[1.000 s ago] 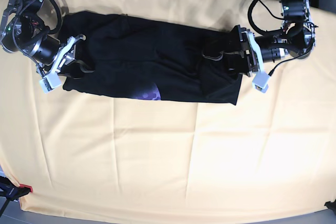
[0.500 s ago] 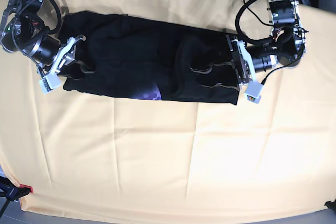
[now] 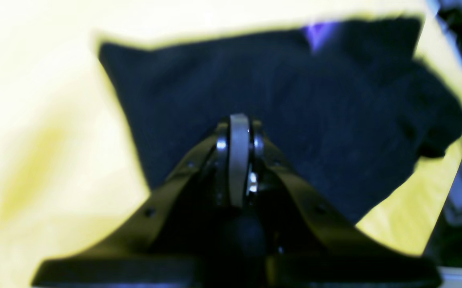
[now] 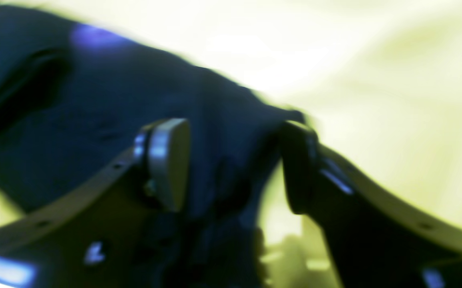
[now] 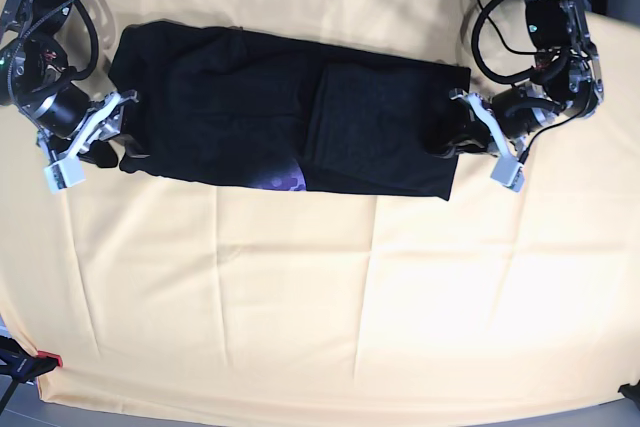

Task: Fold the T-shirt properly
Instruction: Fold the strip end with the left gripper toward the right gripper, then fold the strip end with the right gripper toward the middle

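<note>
Large black cotton T-shirt (image 5: 290, 122) lay as long folded band across pale yellow cloth (image 5: 320, 297), purple print patch at near edge. Left gripper (image 3: 239, 160) was raised at shirt's end, fingers pressed together, nothing between. Right gripper (image 4: 235, 160) spread wide, above shirt's opposite edge, no fabric between fingers (image 4: 167, 160).

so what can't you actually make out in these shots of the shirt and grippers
- T-shirt print: base view shows only a purple sliver at the front edge; the rest is folded under.
- Left gripper: left wrist view is blurred; the jaws look closed, but cloth between them cannot be told.
- Right gripper: right wrist view is smeared; the jaws stand apart above cloth, distance to it unclear.
- The cloth-covered table: its corners are cut off by the base view's edges.
</note>
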Robot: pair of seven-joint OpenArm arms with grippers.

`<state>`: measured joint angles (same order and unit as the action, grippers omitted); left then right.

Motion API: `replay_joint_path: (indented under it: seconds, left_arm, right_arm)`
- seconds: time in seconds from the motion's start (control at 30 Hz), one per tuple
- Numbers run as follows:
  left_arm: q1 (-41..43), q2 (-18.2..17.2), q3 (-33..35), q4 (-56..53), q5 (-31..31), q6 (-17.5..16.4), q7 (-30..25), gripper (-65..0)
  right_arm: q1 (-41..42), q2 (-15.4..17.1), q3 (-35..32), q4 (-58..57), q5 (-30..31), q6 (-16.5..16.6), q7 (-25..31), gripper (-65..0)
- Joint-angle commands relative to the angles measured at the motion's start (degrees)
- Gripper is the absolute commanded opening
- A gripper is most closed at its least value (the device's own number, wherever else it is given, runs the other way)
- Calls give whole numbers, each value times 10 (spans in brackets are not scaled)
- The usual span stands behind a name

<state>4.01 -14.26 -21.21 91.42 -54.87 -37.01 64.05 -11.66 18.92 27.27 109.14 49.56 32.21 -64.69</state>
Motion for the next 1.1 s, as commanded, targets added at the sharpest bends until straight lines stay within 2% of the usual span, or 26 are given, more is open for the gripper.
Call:
replay_joint_path:
  seconds: [0.0,0.13,0.23,0.37,0.53,0.67,0.77,0.9,1.0,1.07]
  left_arm:
    - [-7,-9,5,-4,-10,-5,-13,-650]
    - [-7,-15,21,-28,-10,-5,-13,-650]
    - [-9,-18,21,-28,-11,-5,-13,-650]
    - [-8,-33,21,-28,-15,-4,-12,-650]
    - [-9,-59,21,-28,-17,10,-11,-650]
    - [-9,-70,21,-28,-28,10,-11,-650]
    - [-8,-70,21,-28,-28,10,-11,-650]
    - [-8,-70,21,-28,-33,10,-11,-650]
    - [-9,-70,21,-28,-46,10,-11,-650]
    - [-9,-70,21,-28,-55,10,-11,-650]
  right_arm:
    - [-2,9,16,10,-8,-7,5,-223]
    - [-38,9,48,1,-29,-42,6,-213]
    - [-60,8,50,-23,7,-41,10,-213]
    - [-68,-3,50,-73,67,-27,8,-213]
    - [-65,-22,50,-152,144,8,2,-213]
    - [-58,-31,50,-194,257,52,-58,-213]
    - [-58,-50,49,-195,304,73,-95,-213]
    - [-58,-69,29,-195,308,78,-89,-213]
    - [-56,-70,-1,-195,298,78,-73,-219]
    - [-49,-70,-15,-195,287,78,-70,-277]
